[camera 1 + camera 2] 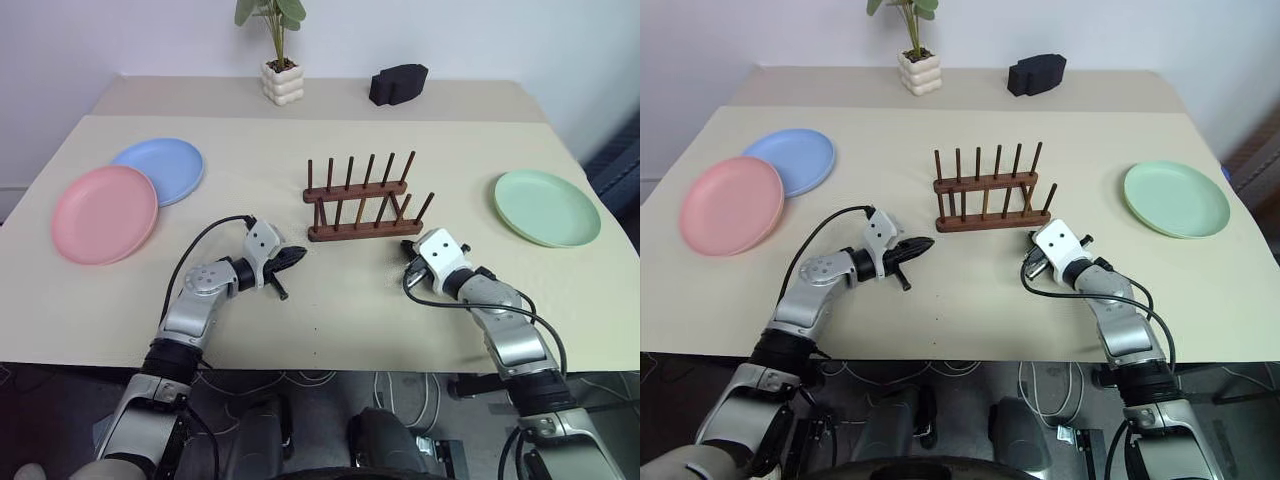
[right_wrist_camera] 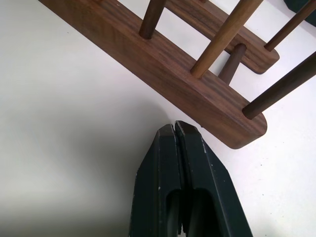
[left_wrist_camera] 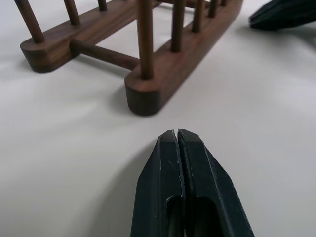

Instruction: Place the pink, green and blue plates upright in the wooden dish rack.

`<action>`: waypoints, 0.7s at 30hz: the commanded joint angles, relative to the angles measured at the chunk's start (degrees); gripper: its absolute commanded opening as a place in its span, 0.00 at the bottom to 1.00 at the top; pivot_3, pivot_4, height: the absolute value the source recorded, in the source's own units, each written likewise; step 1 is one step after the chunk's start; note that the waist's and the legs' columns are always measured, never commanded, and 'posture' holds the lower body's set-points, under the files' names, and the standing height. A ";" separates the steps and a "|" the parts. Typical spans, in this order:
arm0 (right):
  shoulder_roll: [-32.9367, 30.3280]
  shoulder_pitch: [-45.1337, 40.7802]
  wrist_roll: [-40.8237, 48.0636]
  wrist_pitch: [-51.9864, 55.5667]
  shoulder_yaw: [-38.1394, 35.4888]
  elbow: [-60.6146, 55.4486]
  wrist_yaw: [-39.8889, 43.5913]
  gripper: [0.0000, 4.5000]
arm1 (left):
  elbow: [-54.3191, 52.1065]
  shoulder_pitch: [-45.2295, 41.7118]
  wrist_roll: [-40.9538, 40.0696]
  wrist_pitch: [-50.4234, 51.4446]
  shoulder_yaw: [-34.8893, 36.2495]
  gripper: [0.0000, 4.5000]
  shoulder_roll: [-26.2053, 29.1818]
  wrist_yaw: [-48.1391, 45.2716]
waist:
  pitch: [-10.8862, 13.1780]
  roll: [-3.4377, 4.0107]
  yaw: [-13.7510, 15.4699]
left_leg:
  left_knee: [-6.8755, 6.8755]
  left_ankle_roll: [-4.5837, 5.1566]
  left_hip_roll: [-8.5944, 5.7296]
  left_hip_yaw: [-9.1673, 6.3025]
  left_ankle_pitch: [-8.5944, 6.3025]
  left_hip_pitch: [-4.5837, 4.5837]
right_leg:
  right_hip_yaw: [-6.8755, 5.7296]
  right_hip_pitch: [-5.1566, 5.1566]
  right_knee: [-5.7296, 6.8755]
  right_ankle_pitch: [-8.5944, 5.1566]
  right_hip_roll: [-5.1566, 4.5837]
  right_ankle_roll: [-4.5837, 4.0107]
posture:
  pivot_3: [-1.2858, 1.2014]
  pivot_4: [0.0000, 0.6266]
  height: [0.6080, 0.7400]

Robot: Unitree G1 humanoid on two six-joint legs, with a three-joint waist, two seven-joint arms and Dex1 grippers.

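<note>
The wooden dish rack (image 1: 362, 205) stands empty at the table's middle, its pegs upright. The pink plate (image 1: 105, 213) lies flat at the left, its rim over the edge of the blue plate (image 1: 165, 168) behind it. At the far right the green plate (image 1: 546, 207) lies flat by itself. My left gripper (image 1: 295, 256) is shut and empty, low over the table just left of the rack's near rail (image 3: 148, 91). My right gripper (image 2: 174, 126) is also shut and empty, with its tip close to the right end of that rail (image 2: 232, 126).
A potted plant in a white pot (image 1: 282, 80) and a black block (image 1: 398, 84) stand at the back of the table. Bare tabletop (image 1: 340, 310) lies between my arms and the front edge. The green plate sits near the table's right edge.
</note>
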 commanded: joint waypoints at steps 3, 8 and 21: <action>0.21 0.72 0.37 1.19 -0.76 -2.56 -0.25 0.00 | 7.41 -4.26 2.53 -1.24 0.70 0.01 -3.08 6.04 | 0.00 0.00 -0.10 | -0.01 0.00 0.00 0.00 0.00 0.00 | 0.00 -0.01 0.00 0.00 0.01 0.00 | 0.52 0.24 0.94; 0.36 1.99 0.46 2.00 -0.96 -4.14 -0.79 0.00 | 8.60 -4.57 2.52 -2.35 0.70 0.01 -3.31 5.68 | 0.00 0.00 -0.11 | -0.02 0.00 0.00 -0.01 0.00 0.00 | -0.02 -0.01 0.00 0.00 0.00 0.00 | 0.52 0.24 0.94; -0.40 5.16 4.40 4.00 -0.92 -11.95 3.67 0.00 | -11.29 8.47 -16.46 7.00 17.38 0.31 13.58 -8.95 | 0.10 -0.04 -2.04 | -0.26 -0.13 0.08 -0.01 0.07 -0.13 | -0.01 -0.26 0.00 -0.01 0.05 -0.01 | 0.52 0.24 0.94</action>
